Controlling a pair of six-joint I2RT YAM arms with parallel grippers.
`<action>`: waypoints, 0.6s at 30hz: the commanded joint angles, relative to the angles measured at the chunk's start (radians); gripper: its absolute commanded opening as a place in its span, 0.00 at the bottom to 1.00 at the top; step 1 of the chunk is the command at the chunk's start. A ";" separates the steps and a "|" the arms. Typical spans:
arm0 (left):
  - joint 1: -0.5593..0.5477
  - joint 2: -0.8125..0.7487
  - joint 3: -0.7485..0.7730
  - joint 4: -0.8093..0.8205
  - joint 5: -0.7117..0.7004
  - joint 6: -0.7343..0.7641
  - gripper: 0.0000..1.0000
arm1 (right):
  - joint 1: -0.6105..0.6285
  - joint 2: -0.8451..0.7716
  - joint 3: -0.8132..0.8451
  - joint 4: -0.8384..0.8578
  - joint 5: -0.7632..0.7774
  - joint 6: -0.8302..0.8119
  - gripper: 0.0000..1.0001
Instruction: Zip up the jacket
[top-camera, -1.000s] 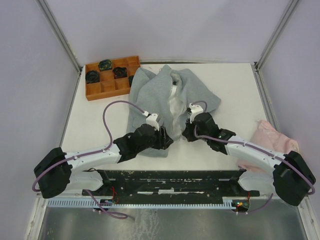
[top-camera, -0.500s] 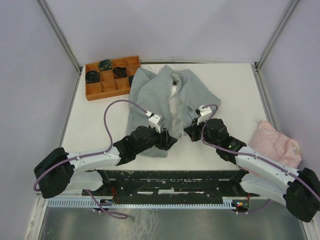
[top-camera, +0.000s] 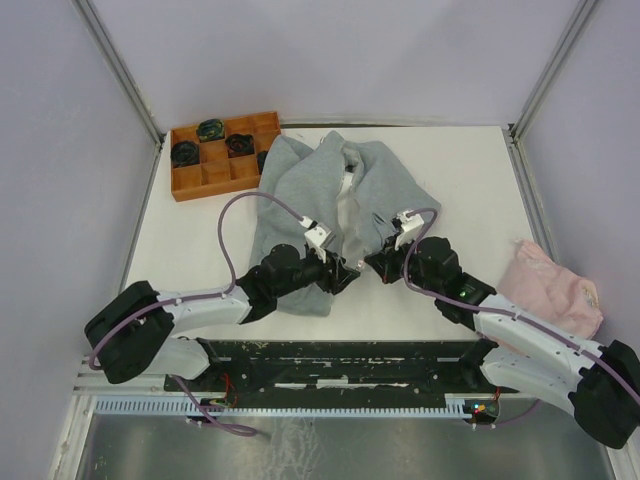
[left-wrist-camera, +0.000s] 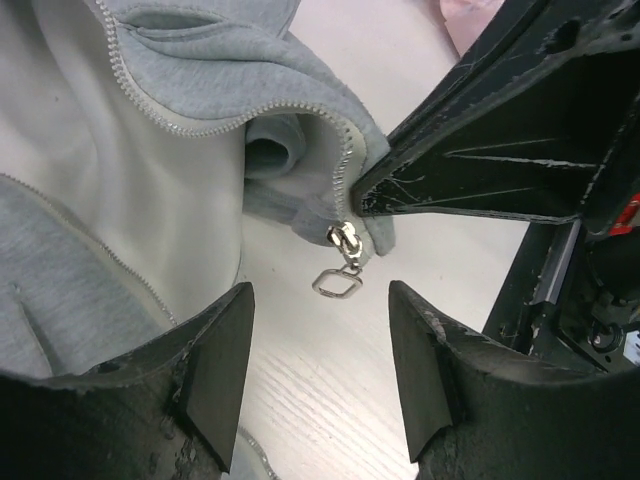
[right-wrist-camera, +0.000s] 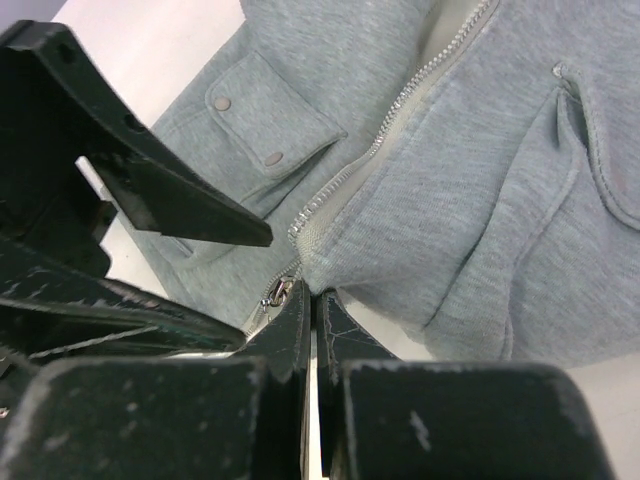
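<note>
The light grey jacket (top-camera: 330, 195) lies open at the table's middle, its white lining showing between the front edges. My right gripper (top-camera: 377, 264) is shut on the jacket's bottom hem corner (right-wrist-camera: 345, 250), right beside the zipper slider (right-wrist-camera: 277, 292). In the left wrist view the slider and its metal ring pull (left-wrist-camera: 342, 268) hang off that lifted corner, well above the table. My left gripper (left-wrist-camera: 320, 370) is open and empty, its fingers (left-wrist-camera: 215, 370) a short way before the pull. In the top view it (top-camera: 345, 275) sits at the hem, facing the right gripper.
An orange compartment tray (top-camera: 190, 185) with dark items stands at the back left, touching the jacket's hood side. A pale pink cloth (top-camera: 550, 285) lies at the right edge. The right gripper's black finger (left-wrist-camera: 480, 170) fills the left wrist view's upper right.
My left gripper has moved right along the hem, up to the zipper end. My right gripper rose a little and stays shut on the hem corner.
</note>
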 joint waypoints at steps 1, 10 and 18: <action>0.028 0.043 0.024 0.139 0.113 0.080 0.61 | 0.000 -0.037 0.030 0.074 -0.048 -0.012 0.00; 0.028 0.110 0.064 0.148 0.195 0.095 0.50 | 0.000 -0.036 0.026 0.097 -0.051 -0.012 0.00; 0.028 0.134 0.084 0.099 0.207 0.087 0.18 | -0.003 -0.012 0.025 0.110 -0.039 -0.012 0.00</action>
